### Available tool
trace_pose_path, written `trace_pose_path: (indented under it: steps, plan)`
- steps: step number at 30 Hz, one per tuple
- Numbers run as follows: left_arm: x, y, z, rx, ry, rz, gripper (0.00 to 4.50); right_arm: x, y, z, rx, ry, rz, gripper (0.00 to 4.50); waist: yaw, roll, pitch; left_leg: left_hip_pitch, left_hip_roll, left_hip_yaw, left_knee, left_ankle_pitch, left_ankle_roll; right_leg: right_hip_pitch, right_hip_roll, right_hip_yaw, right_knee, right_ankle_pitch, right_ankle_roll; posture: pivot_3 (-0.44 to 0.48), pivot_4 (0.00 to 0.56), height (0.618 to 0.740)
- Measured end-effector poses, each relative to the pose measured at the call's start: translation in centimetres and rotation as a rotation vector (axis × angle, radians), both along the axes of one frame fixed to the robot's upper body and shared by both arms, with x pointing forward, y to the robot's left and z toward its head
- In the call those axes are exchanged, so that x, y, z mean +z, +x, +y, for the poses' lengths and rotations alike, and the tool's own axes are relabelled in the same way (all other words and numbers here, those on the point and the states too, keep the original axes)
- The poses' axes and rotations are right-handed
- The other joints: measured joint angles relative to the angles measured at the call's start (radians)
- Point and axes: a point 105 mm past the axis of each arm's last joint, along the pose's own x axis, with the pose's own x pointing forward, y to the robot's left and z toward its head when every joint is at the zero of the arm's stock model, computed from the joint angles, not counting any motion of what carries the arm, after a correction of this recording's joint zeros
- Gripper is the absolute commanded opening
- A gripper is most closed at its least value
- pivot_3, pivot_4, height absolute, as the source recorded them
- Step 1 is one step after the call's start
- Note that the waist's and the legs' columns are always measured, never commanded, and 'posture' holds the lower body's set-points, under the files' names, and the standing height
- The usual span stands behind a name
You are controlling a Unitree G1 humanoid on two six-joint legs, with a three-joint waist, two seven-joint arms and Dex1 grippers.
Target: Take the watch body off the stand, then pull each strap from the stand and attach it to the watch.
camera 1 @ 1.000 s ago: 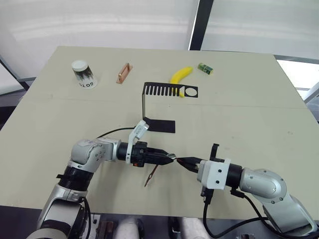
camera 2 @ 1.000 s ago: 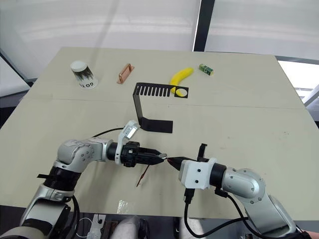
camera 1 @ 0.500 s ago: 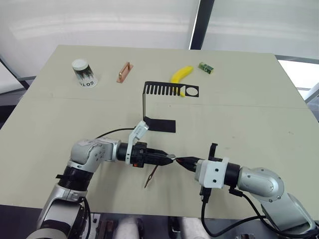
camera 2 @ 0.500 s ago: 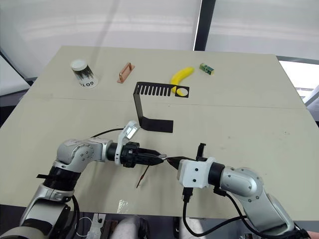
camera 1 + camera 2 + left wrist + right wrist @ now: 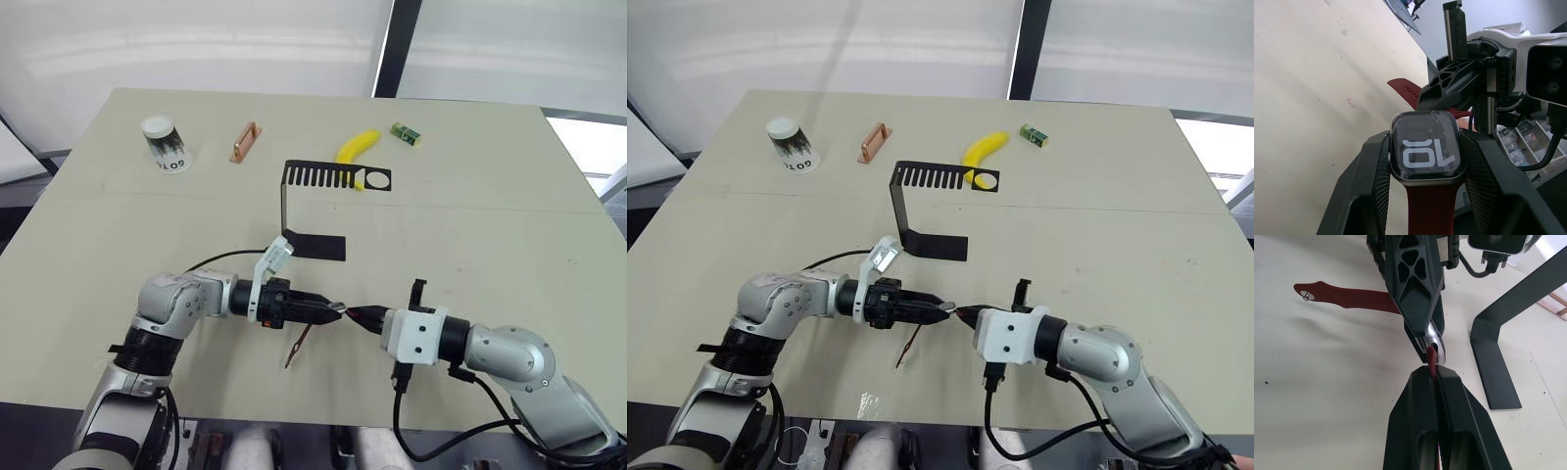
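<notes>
Near the table's front edge, left pincer (image 5: pixel 1425 196) clamps one watch body (image 5: pixel 1426 151), right pincer (image 5: pixel 1435 377) grips one of two straps (image 5: pixel 1431 360).

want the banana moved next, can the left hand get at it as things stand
Probably not. The left hand is shut on the watch body, and the banana lies at the far side of the table, beyond the black stand.

The watch body (image 5: pixel 1427 152) has a dark screen with white marks and a silvery rim; the straps (image 5: pixel 1349 297) are dark red; the stand (image 5: pixel 323 211) is black; the fingers (image 5: pixel 1364 191) are black too; the table (image 5: pixel 470 215) is pale beige — on it sit a yellow banana (image 5: pixel 357 147), a copper-coloured handle (image 5: pixel 243 143), a small green block (image 5: pixel 404 134) and a white cup (image 5: pixel 163 144) with dark marks.
</notes>
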Motion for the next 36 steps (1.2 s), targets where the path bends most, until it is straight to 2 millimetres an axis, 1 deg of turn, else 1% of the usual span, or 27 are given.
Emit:
trace_pose_path:
  steps: [36]
  plan:
    - [-0.14,0.02,-0.16,0.003,0.01,-0.003,1.62,-0.56,0.81,0.22,-0.023,-0.015,0.031,0.0,0.0,0.0,0.0,0.0,0.0,0.0,0.0,0.0,0.0,0.0,0.0,0.0,0.001,0.0,0.0,0.0,0.15,0.729]
